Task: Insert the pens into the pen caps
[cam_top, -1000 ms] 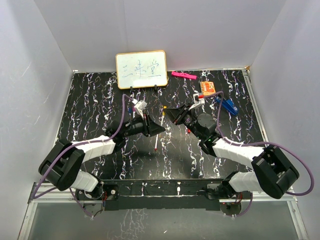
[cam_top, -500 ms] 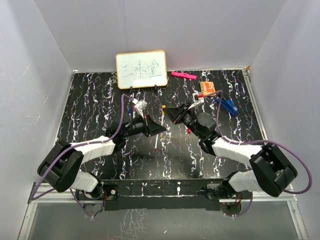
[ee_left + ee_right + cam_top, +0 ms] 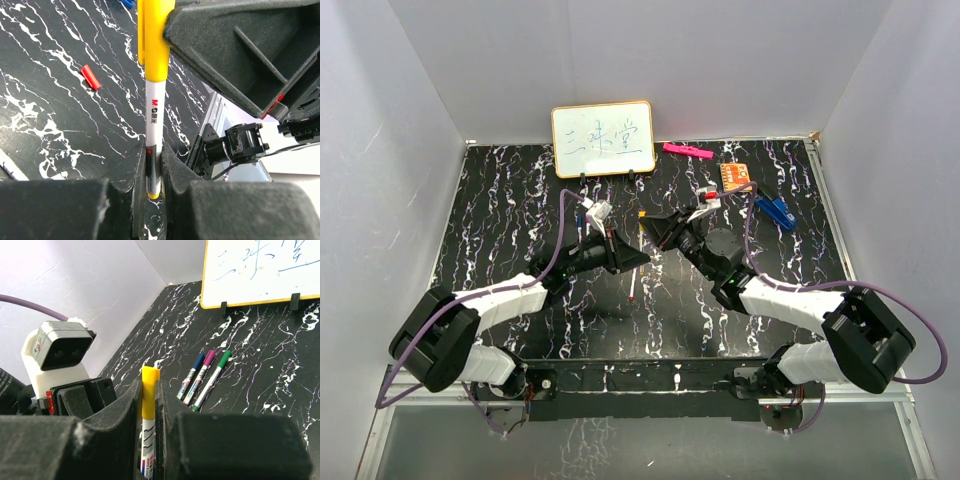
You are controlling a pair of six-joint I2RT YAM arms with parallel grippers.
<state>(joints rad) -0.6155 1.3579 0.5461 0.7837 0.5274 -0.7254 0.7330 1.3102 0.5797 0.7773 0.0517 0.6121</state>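
Whiteboard [image 3: 603,140]: three characters handwritten in blue marker, seemingly 三味堂. The right wrist view catches only their lower strokes.
Pen [image 3: 154,130], in front of the whiteboard: "M&G" in red on the white barrel, followed by two small grey Chinese characters too fine to be sure of.
Same pen, right wrist view: small coloured print on the barrel, blurred and unreadable.
Orange card [image 3: 734,176], right of the whiteboard: pale marks on its face, too small to read.
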